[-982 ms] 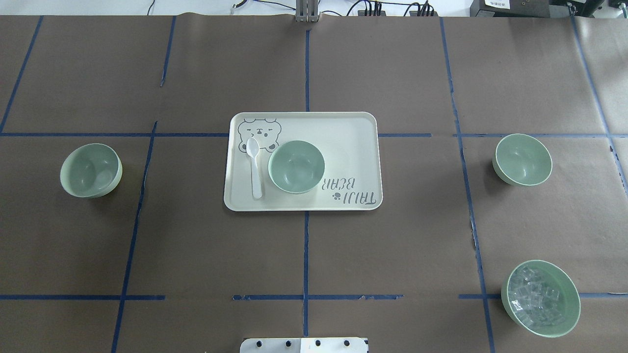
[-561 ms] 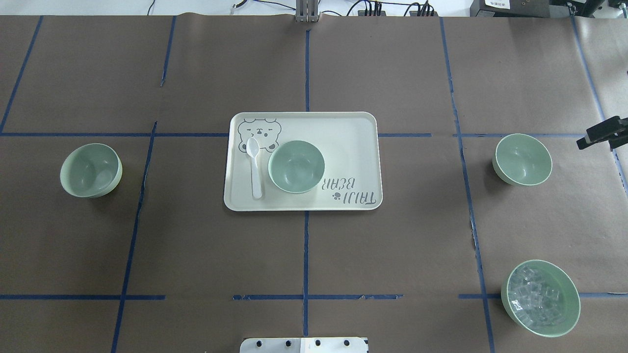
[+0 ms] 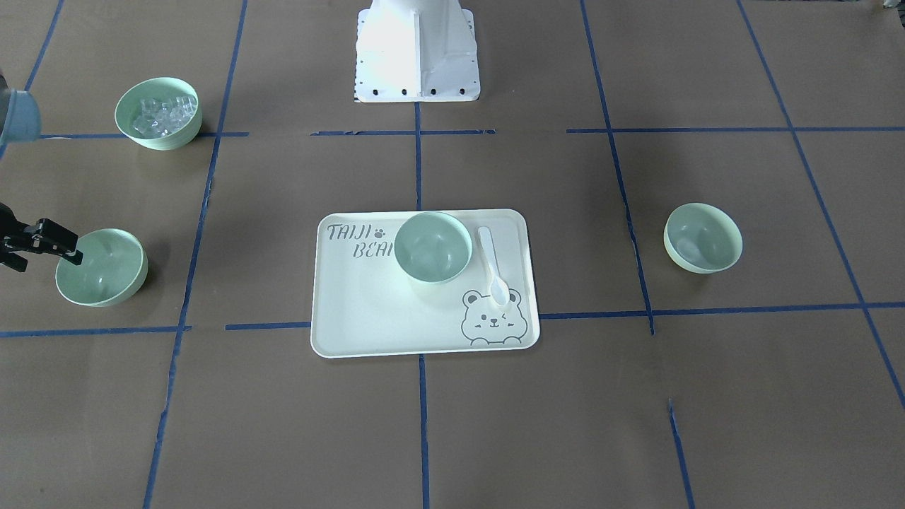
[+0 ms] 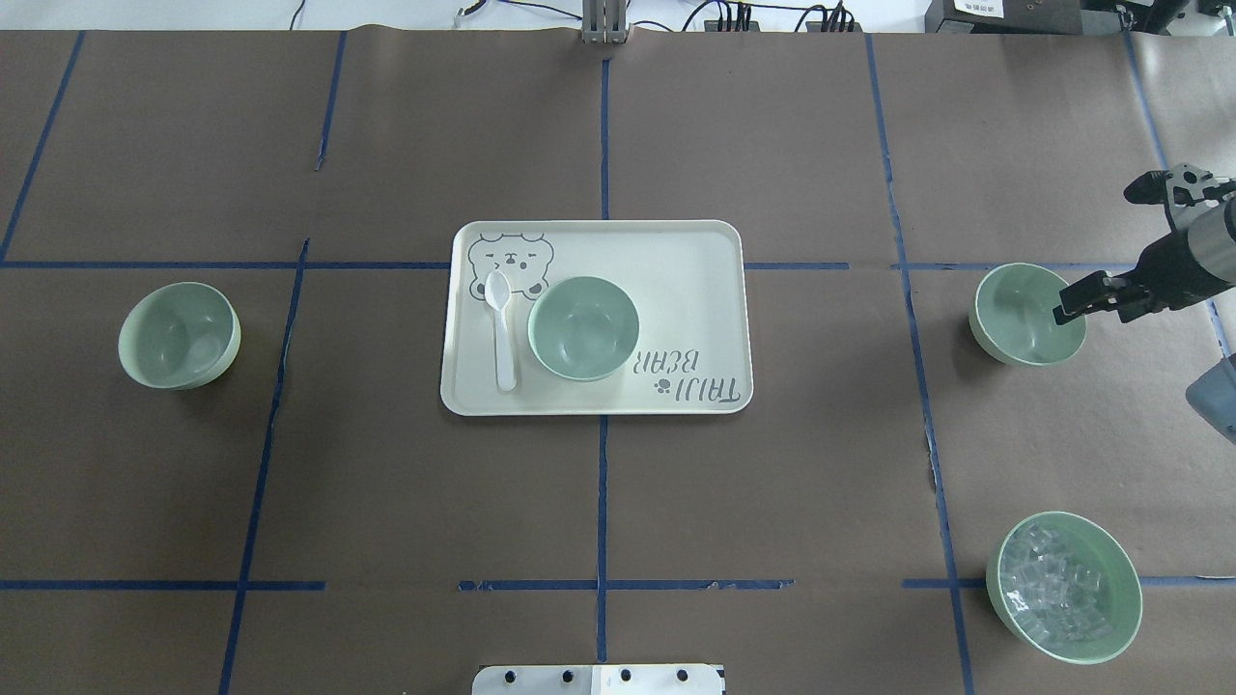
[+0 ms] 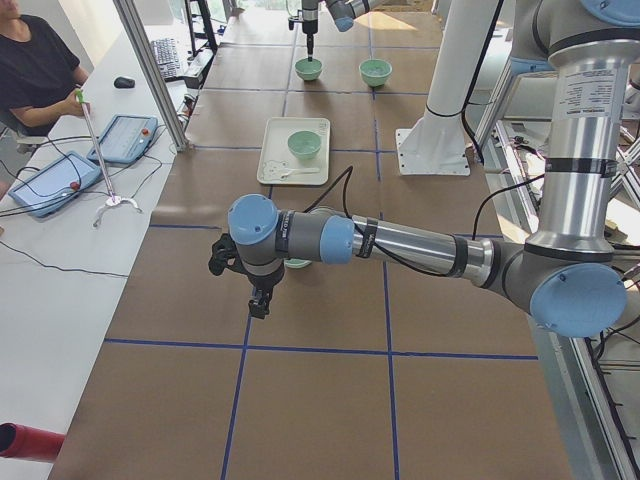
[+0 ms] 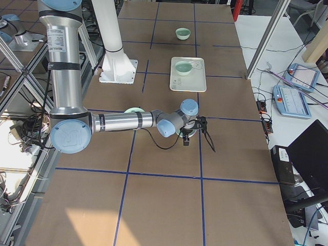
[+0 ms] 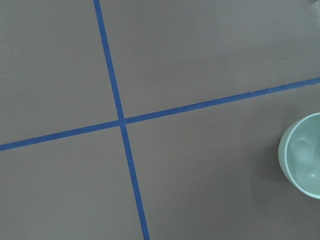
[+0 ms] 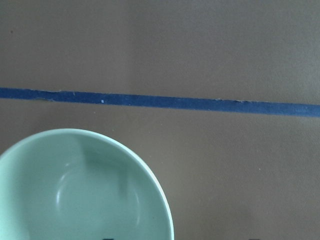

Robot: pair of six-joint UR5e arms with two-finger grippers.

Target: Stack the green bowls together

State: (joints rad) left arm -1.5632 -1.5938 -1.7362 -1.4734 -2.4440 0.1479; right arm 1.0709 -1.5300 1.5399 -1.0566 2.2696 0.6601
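Three empty pale green bowls stand apart. One (image 4: 179, 335) is on the table's left, one (image 4: 583, 328) is on the cream tray (image 4: 695, 290), and one (image 4: 1022, 314) is on the right. My right gripper (image 4: 1086, 301) hangs over the right bowl's outer rim, and its fingers look open and empty. It also shows in the front view (image 3: 46, 259) beside that bowl (image 3: 102, 272). The right wrist view shows this bowl (image 8: 75, 195) just below. My left gripper (image 5: 258, 300) shows only in the left side view, near the left bowl (image 7: 305, 155). I cannot tell if it is open or shut.
A white spoon (image 4: 501, 333) lies on the tray left of the bowl. A green bowl of clear cubes (image 4: 1064, 587) stands at the near right. The robot base (image 3: 417, 53) is at the table's near edge. An operator (image 5: 35, 70) sits beyond the far edge.
My right arm has come in from the right edge and moved left to above the right bowl's rim. The bowls have not moved.
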